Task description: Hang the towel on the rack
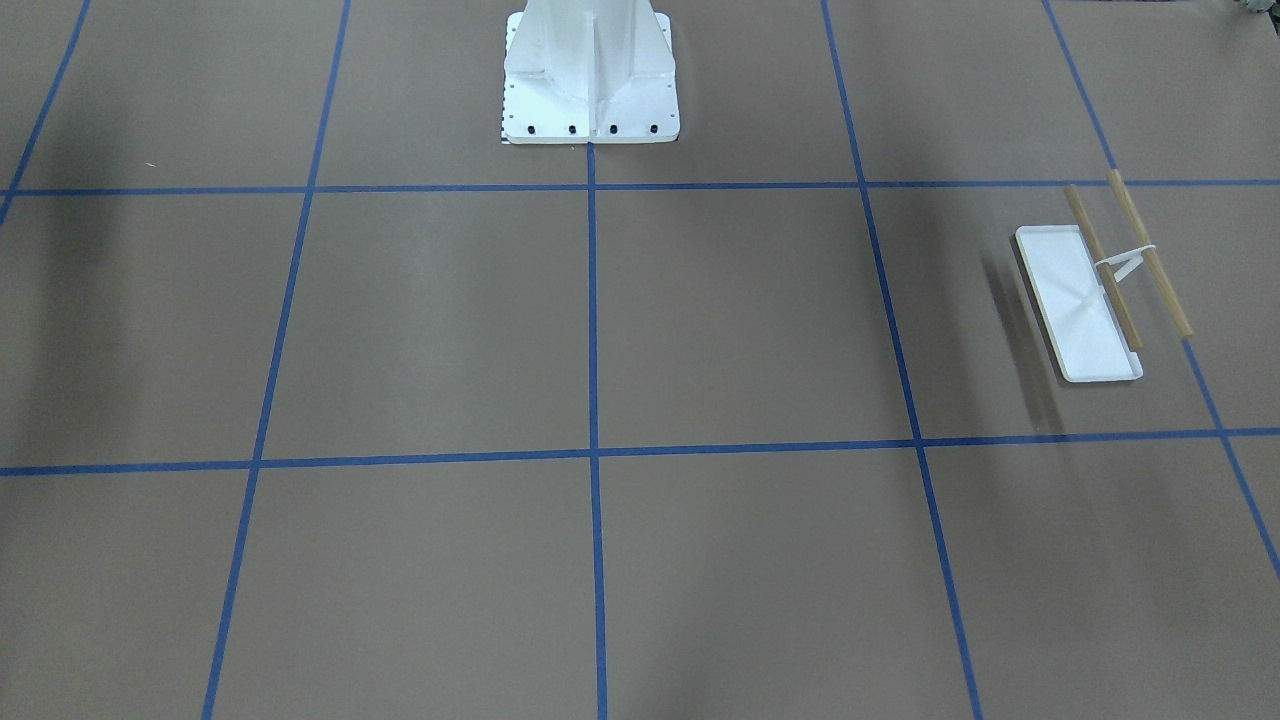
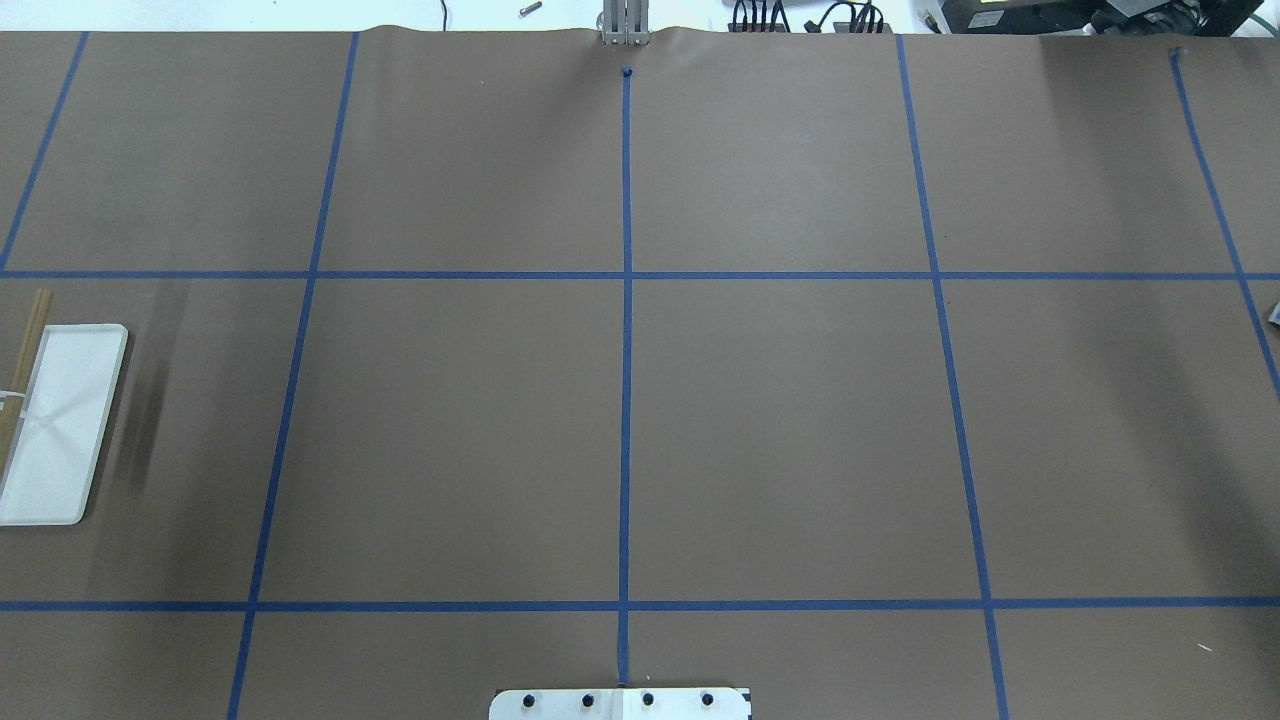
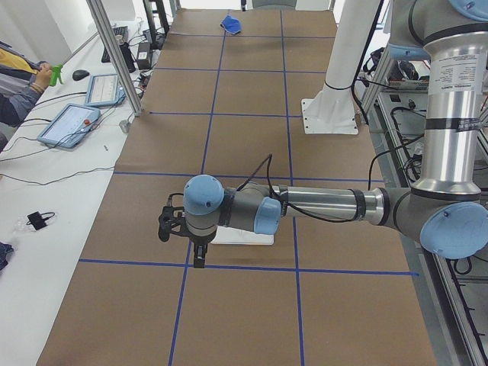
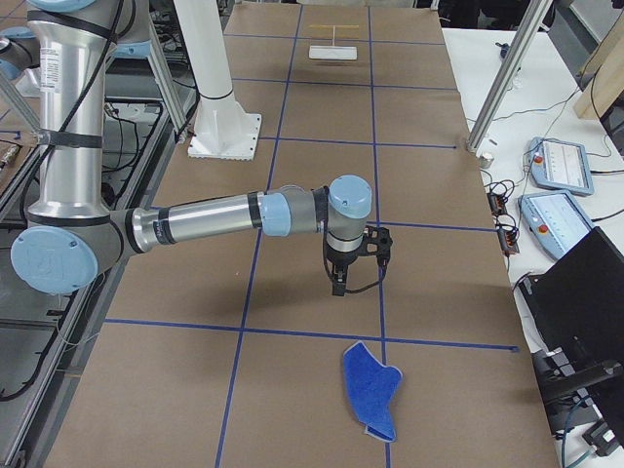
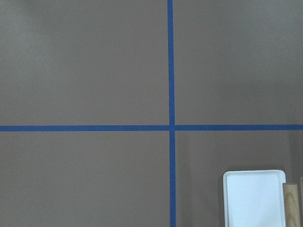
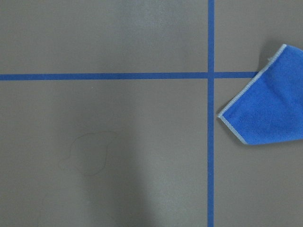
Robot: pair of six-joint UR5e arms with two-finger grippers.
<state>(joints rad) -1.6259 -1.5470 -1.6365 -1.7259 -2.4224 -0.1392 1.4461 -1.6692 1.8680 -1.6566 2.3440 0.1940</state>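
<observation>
Exterior right view: the towel (image 4: 370, 390) lies flat on the brown worktop (image 4: 312, 175), close to the edge at the robot's right end and about midway across. It sits just beside a blue tape line (image 6: 210, 165). The right pincer (image 4: 338, 285) hangs fingers-down above the worktop, apart from the towel. It grips nothing, though I cannot tell how wide it stands.

The rack (image 1: 1080, 300) stands near the opposite end edge, on the robot's left, with its white tray flat and its two wood bars parallel. The left pincer (image 3: 199, 258) hangs fingers-down by the rack, its arm hiding part of the tray. It likewise holds nothing, and its opening I cannot tell. A white pedestal (image 1: 590, 80) is bolted at the robot-side edge.
</observation>
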